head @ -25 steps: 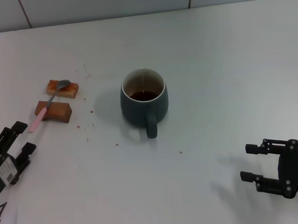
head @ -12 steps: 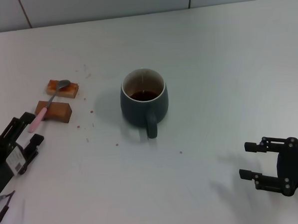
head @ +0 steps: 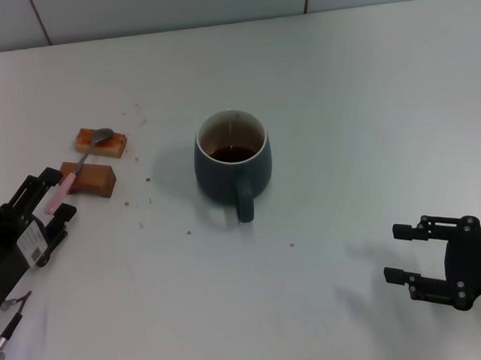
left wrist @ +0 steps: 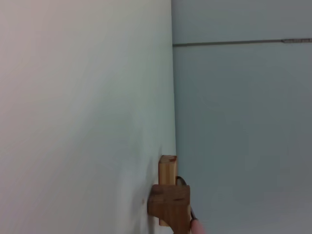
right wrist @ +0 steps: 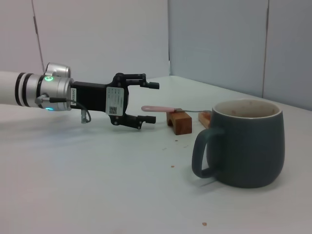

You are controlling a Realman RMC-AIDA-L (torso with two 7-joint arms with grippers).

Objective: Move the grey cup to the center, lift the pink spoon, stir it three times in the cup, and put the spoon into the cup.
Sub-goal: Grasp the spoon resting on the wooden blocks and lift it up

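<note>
Nearest the robot, at the table's [head: 356,85] near right corner, the right gripper [head: 407,253] hovers with its two dark fingers spread apart, holding nothing, well clear of everything else. In the right wrist view none of its own fingers show.

At the near left edge the left gripper [head: 46,201] reaches along the table toward the spoon [head: 66,185]. Its fingers are parted and empty, one on each side of the pink handle's free end, with no contact visible. The right wrist view shows this from the side: the left gripper [right wrist: 148,102] is level with the spoon [right wrist: 165,109], its upper finger above the handle tip and its lower finger below it, open.

The spoon lies propped across two brown blocks near the left edge. Its pink handle rests on the nearer block [head: 89,177] and juts past it toward the left gripper; its silver bowl sits on the farther block [head: 101,143]. The left wrist view catches the nearer block [left wrist: 168,201] close up, with the farther block [left wrist: 167,168] just behind it and a bit of pink handle [left wrist: 197,227] at the picture's edge. Small crumbs [head: 137,163] dot the table around the blocks.

The cup [head: 232,159] stands upright near the table's middle, well apart from the spoon and both grippers. Its handle points toward the near edge, and dark liquid lies low inside the pale, stained interior. In the right wrist view the cup [right wrist: 246,144] is close by, handle toward the left arm.

Beyond the far edge is a pale tiled wall [head: 175,6].
</note>
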